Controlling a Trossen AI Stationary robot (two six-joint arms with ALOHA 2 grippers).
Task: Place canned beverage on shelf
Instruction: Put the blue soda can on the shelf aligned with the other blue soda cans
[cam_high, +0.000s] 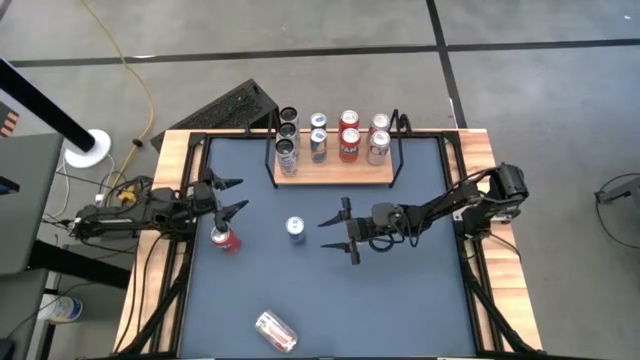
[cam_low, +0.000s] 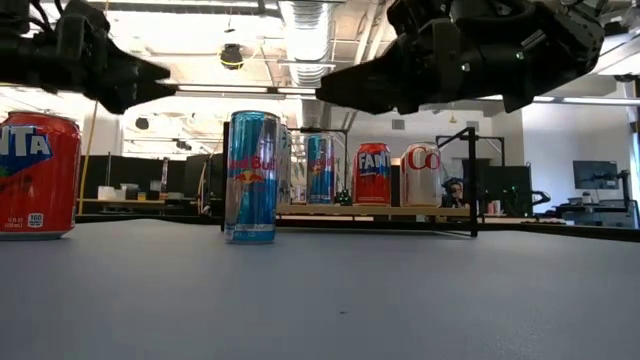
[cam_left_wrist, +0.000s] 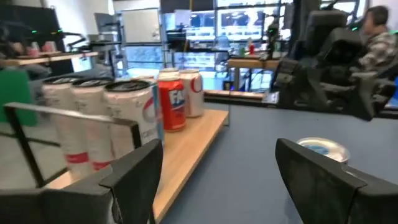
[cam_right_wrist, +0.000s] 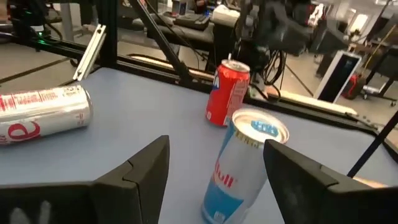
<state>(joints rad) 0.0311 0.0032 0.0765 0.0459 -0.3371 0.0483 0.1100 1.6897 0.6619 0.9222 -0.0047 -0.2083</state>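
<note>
I read "Red Bull" on the blue can (cam_low: 252, 177). The red can (cam_low: 37, 176) beside it shows "NTA", and one on the shelf (cam_low: 372, 173) shows "FAN".

Grey concrete floor (cam_high: 520, 90) with dark seams, yellow cable (cam_high: 140, 85), ceiling duct (cam_low: 305, 30) overhead — desks, monitors (cam_low: 595, 178) behind.

Open right tool (cam_right_wrist: 214, 168) faces an upright blue can (cam_right_wrist: 239, 167); red can (cam_right_wrist: 227, 92) beyond, silver can (cam_right_wrist: 43, 115) lying aside on the surface (cam_right_wrist: 143, 118).
</note>
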